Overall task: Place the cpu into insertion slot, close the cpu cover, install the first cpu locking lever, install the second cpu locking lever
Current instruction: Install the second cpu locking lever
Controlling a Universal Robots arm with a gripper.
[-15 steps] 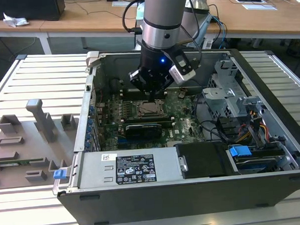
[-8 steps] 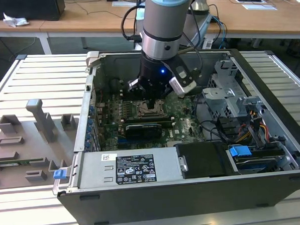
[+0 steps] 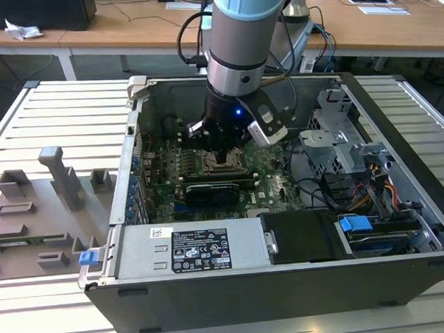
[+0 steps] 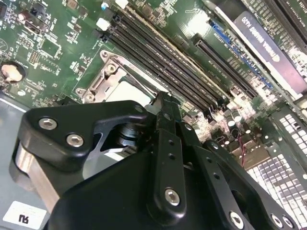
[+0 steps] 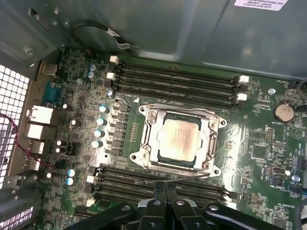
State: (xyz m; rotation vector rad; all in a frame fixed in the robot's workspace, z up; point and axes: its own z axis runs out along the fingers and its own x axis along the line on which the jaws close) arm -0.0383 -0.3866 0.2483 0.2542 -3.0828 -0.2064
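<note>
In the first wrist view the cpu (image 5: 178, 136) lies flat in the insertion slot (image 5: 159, 157), pale metal top up. The silvery cpu cover (image 5: 211, 143) is down around it, framing the chip. My gripper (image 5: 165, 188) hovers just beside the socket's edge, over the memory slots, fingers pressed together with nothing between them. The second wrist view shows the same fingertips (image 4: 163, 103) close above the cpu (image 4: 125, 91) and the cover's corner (image 4: 106, 72). In the exterior view my gripper (image 3: 223, 153) hangs low over the motherboard inside the open computer case (image 3: 127, 185).
Long black memory slots (image 5: 177, 79) run along both sides of the socket. A black graphics card (image 3: 212, 193) sits nearer the case's front, a drive cage (image 3: 339, 143) and cables at the exterior view's right. A grey fixture board (image 3: 40, 211) lies outside the case.
</note>
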